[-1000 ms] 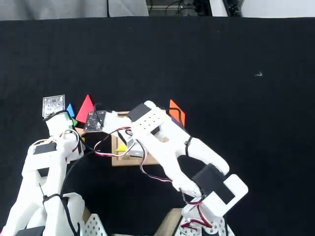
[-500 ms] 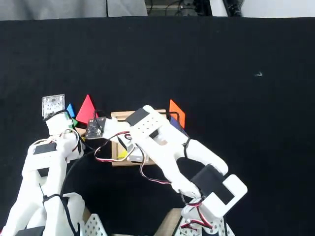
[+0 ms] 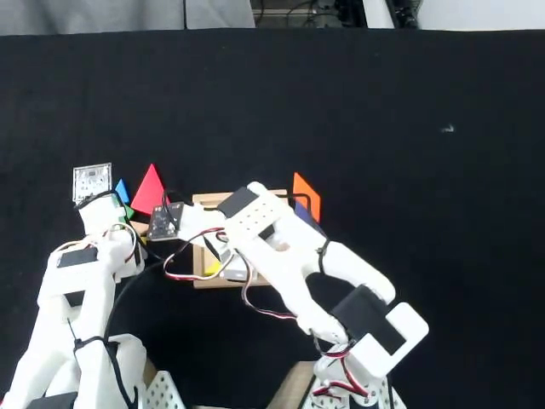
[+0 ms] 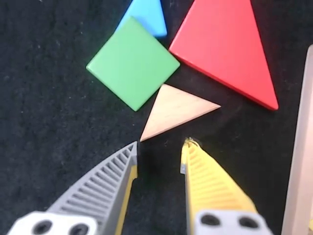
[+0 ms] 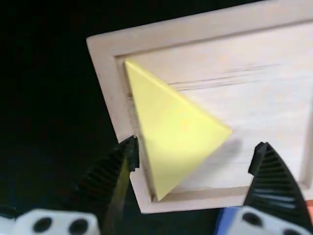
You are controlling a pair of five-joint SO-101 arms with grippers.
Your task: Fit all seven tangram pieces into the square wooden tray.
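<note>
High view: right arm over the wooden tray point(image 3: 201, 281); red triangle point(image 3: 150, 189) just beyond left arm.
Left wrist view: left gripper point(image 4: 161, 146) jaws apart; wooden triangle point(image 4: 173, 111) just ahead of the tips.
Right wrist view: right gripper point(image 5: 195, 148) spread wide, straddling yellow triangle point(image 5: 171, 129), which lies in a tray corner.

Yellow triangle point(image 5: 176, 132) flat in wooden tray point(image 5: 110, 93) corner — red triangle point(image 4: 225, 49), green square point(image 4: 133, 62), blue piece point(image 4: 146, 17), bare-wood triangle point(image 4: 173, 111) clustered beside it
</note>
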